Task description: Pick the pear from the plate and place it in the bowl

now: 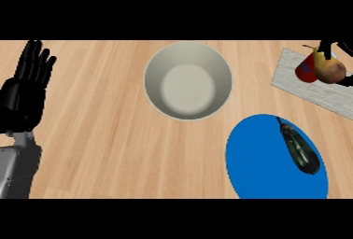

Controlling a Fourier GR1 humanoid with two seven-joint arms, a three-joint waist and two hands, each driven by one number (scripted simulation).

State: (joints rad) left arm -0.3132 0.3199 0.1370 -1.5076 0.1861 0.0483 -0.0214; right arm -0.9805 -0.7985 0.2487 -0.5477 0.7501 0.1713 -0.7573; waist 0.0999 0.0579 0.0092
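— What is the right robot hand (343, 47) doing?

— It is showing only as black fingers at the view's far upper right corner. They are curling round the pear (331, 69), one above it and one below. Most of the hand is cut off by the edge, so I am taking it as a hold rather than a bare touch.

— So where is the pear sitting?

— Not on the plate (257, 158). It is hanging in those fingers over a grey mat (296, 86), tilting, with its stem end pointing up and to the left.

— And the bowl (187, 80)?

— It is lying to the left of the pear, well apart, at the upper middle of the table (103, 140). So the carry has to run leftward, and the right robot hand is the nearer one.

— The left robot hand (27, 88)?

— It is resting open at the left edge, fingers up, holding nothing.

— Anything else?

— A dark long vegetable (300, 148) is lying on the blue plate.

— Any labels or writing?

— None showing anywhere.
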